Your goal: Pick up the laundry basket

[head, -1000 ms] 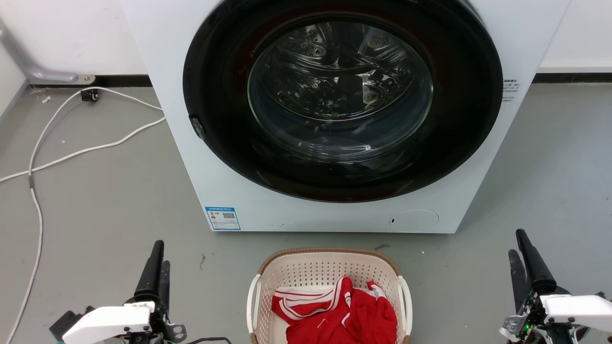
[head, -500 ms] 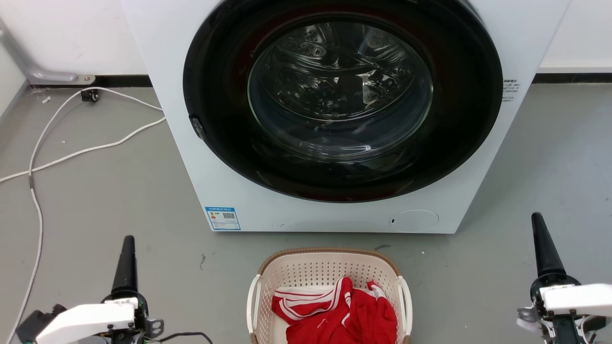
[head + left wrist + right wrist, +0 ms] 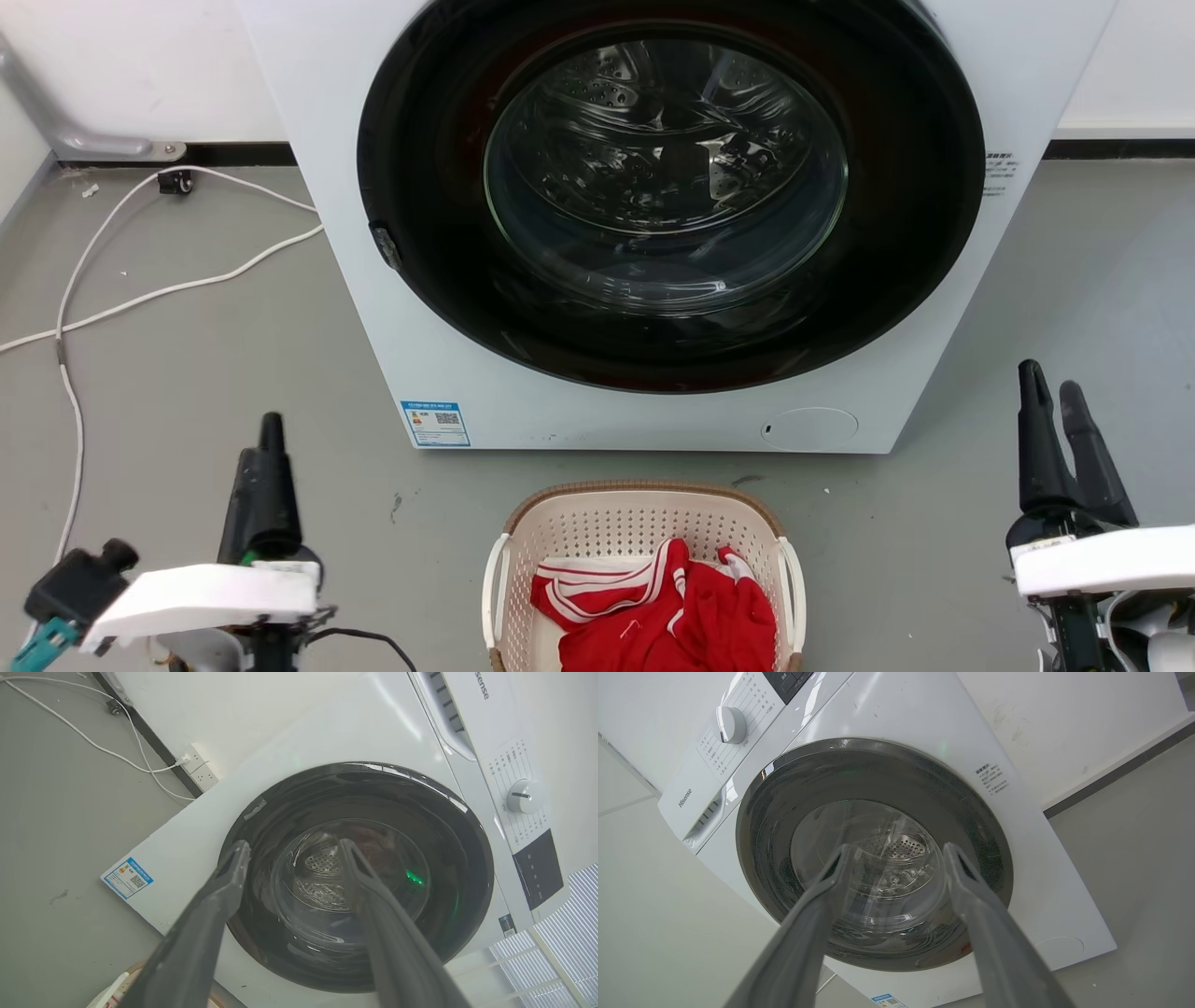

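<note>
The laundry basket (image 3: 644,492) is cream with perforated walls, a brown rim and white side handles. It stands on the grey floor at the bottom centre of the head view, just in front of the washing machine, with a red and white garment (image 3: 665,611) inside. My left gripper (image 3: 271,434) hovers left of it and my right gripper (image 3: 1049,378) right of it, both well apart from the handles. In the wrist views the left gripper (image 3: 293,845) and the right gripper (image 3: 897,850) both stand open with nothing between their fingers, pointing at the washer door.
A white front-loading washing machine (image 3: 448,308) with a shut dark glass door (image 3: 665,187) stands close behind the basket. White cables (image 3: 140,299) trail over the floor at the left, running to a wall socket (image 3: 200,767). Bare grey floor lies on both sides of the basket.
Both grippers have moved up the head view and turned. The right one now shows both fingers side by side. The basket has not moved.
</note>
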Robot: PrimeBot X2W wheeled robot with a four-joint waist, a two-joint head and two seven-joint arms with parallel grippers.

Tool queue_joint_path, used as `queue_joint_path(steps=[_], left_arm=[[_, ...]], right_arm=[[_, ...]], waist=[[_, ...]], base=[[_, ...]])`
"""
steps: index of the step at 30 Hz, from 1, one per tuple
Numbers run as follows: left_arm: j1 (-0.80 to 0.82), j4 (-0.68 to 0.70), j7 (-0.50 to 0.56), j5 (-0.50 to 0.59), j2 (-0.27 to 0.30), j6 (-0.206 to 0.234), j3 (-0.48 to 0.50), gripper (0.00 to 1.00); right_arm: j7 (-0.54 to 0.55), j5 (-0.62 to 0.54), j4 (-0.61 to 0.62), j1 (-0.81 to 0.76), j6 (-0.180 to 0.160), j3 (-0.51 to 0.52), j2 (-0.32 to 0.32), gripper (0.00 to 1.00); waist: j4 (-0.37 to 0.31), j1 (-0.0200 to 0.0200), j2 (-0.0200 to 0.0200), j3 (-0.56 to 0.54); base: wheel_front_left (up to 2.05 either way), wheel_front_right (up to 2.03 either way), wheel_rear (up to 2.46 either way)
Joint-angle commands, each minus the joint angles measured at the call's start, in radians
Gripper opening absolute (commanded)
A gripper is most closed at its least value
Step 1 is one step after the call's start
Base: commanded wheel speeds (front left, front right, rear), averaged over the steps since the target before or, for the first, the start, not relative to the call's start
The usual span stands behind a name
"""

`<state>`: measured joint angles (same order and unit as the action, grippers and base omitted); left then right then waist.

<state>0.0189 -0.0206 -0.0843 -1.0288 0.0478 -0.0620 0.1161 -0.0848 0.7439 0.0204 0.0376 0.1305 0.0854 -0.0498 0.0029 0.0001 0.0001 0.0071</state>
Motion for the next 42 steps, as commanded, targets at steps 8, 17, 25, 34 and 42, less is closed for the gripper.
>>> queue_joint_path(steps=[8,17,25,34,42], left_arm=[[-0.016,0.075,-0.032,0.311,0.004,-0.025,-0.122,1.00],[-0.028,0.073,-0.055,0.463,0.006,-0.037,-0.185,1.00],[-0.036,0.048,-0.079,0.615,0.028,-0.013,-0.234,1.00],[-0.032,0.047,-0.101,0.743,0.082,0.055,-0.328,1.00],[-0.033,0.036,-0.118,0.803,0.118,0.111,-0.394,1.00]], right_arm=[[-0.032,-0.181,0.060,-0.013,0.000,-0.017,-0.003,1.00],[-0.054,-0.301,0.042,-0.033,0.000,-0.017,-0.002,1.00],[-0.078,-0.382,-0.030,-0.053,0.000,-0.020,-0.002,1.00],[-0.100,-0.493,-0.017,-0.050,0.000,-0.034,-0.002,1.00],[-0.118,-0.568,-0.020,-0.061,0.000,-0.046,-0.001,1.00]], waist=[[-0.002,0.0000,-0.0001,0.004],[-0.006,0.0000,-0.0001,0.007],[-0.007,0.0000,-0.0001,0.005],[-0.008,-0.0001,-0.0001,0.006],[-0.009,-0.0001,-0.0001,0.003]], base=[[0.00,0.00,0.00],[0.00,0.00,0.00],[0.00,0.00,0.00],[0.00,0.00,0.00],[0.00,0.00,0.00]])
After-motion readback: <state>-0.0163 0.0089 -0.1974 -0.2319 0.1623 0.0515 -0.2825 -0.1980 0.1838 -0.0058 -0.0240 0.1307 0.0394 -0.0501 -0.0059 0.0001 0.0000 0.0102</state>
